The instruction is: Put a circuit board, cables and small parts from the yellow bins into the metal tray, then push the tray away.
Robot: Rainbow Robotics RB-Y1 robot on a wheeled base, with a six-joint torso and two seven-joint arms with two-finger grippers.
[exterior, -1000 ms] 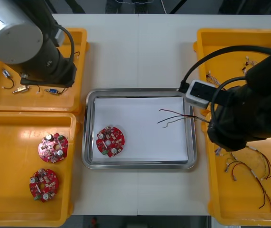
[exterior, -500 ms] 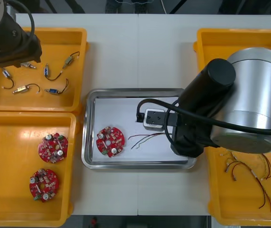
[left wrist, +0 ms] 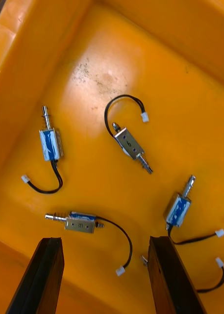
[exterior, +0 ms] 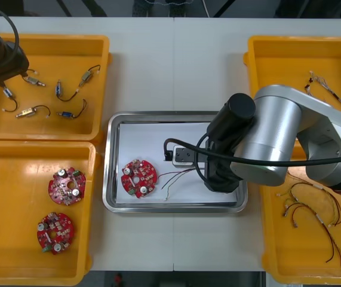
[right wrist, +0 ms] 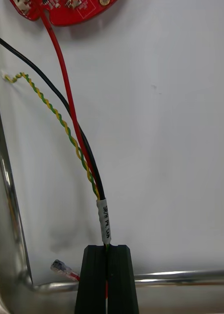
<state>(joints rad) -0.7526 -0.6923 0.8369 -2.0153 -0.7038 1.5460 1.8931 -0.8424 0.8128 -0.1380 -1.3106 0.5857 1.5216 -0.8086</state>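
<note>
Right claw, mine, is pinched narrow on a cable bundle right beside its white label, low over the metal tray. Its red, black and twisted yellow-green wires trail across the white floor toward the circuit board. I judge them light, floppy, easily snagged; the labelled end gives the firmest hold. My left claw hangs wide above small metal parts in a yellow bin.

Bright, even light from above. Soft shadow on the metal tray under the right arm. Shiny rim.
</note>
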